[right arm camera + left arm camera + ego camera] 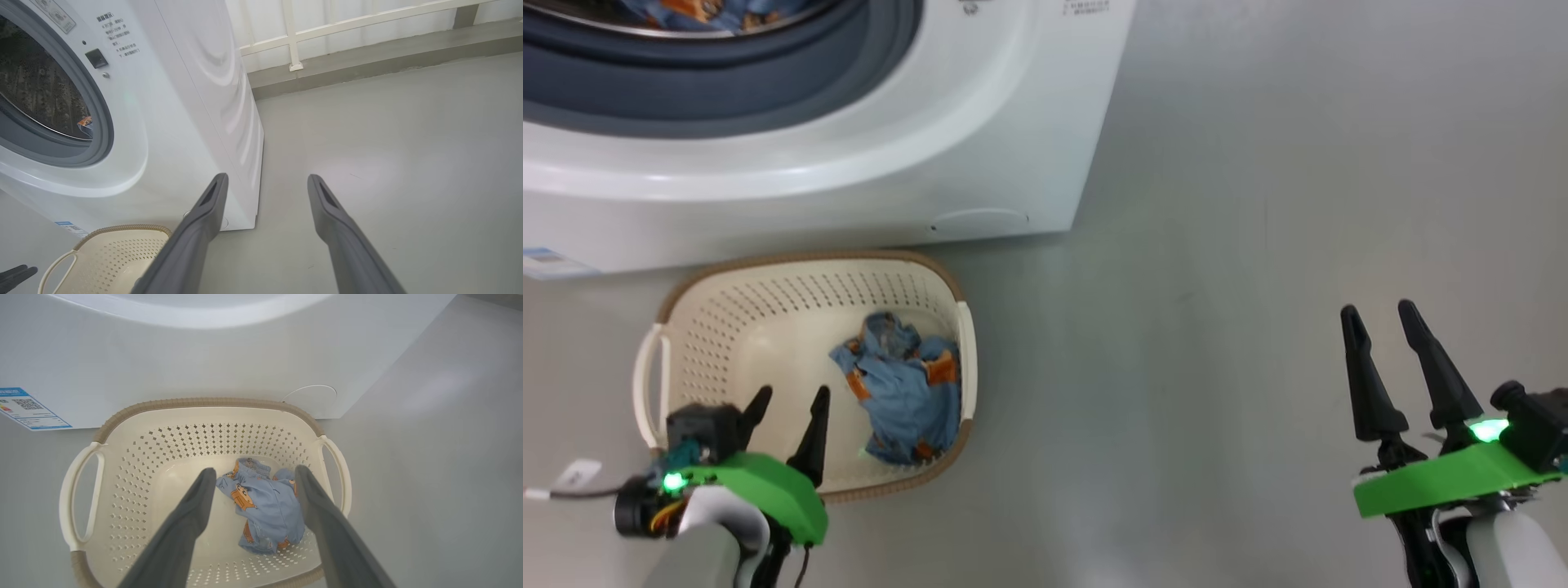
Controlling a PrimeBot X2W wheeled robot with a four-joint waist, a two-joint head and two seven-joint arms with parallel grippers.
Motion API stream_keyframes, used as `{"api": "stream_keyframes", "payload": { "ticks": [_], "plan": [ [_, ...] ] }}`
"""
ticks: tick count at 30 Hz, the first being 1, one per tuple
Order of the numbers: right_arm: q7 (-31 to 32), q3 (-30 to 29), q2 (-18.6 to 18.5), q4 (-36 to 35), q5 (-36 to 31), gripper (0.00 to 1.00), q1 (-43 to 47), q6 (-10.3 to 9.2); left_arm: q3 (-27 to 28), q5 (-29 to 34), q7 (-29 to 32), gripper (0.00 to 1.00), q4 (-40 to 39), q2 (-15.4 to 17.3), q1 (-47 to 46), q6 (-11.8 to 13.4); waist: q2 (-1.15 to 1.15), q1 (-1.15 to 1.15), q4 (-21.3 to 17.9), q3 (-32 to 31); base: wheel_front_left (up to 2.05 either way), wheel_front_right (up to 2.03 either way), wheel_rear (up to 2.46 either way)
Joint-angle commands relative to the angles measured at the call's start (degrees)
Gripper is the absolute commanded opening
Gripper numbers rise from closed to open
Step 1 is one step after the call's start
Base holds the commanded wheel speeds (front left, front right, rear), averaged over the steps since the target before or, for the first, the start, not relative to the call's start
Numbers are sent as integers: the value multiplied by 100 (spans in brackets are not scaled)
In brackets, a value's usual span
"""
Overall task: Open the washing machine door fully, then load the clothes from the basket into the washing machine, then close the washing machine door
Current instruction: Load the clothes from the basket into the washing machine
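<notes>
The white washing machine stands with its round opening uncovered; its door is out of view. Blue printed cloth lies inside the steel drum. On the floor in front of the machine sits the cream basket, holding a crumpled heap of light blue clothes at its right side. My left gripper hangs open over the basket's near edge, and its fingers frame the clothes from above without touching them. My right gripper is open and holds nothing, over bare floor well to the right.
Grey floor stretches to the right of the machine. A blue label sticker and a round cap mark the machine's lower front. A white railing and a low kerb run behind the machine.
</notes>
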Motion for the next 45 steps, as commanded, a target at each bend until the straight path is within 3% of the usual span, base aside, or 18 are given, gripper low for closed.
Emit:
{"api": "stream_keyframes", "payload": {
  "ticks": [1,18,29,45],
  "plan": [
    [-27,133,-27,-146,-23,100,-69,9,112,-44,-37,100,-9,198,-141,-10,0,0,-152,462,0,0,0],
    [-27,350,194,-268,-114,100,-779,9,-1838,-1230,-29,100,1482,598,-1790,-10,0,0,-396,1689,0,0,0],
    [-27,531,251,-328,-136,100,-1010,9,-3026,-2247,251,100,1467,964,-2347,-10,0,0,-566,2186,0,0,0],
    [-27,629,302,-408,-150,100,-1099,9,-4157,-3408,284,100,1330,1381,-2919,-10,0,0,-764,2582,0,0,0]
  ]
}}
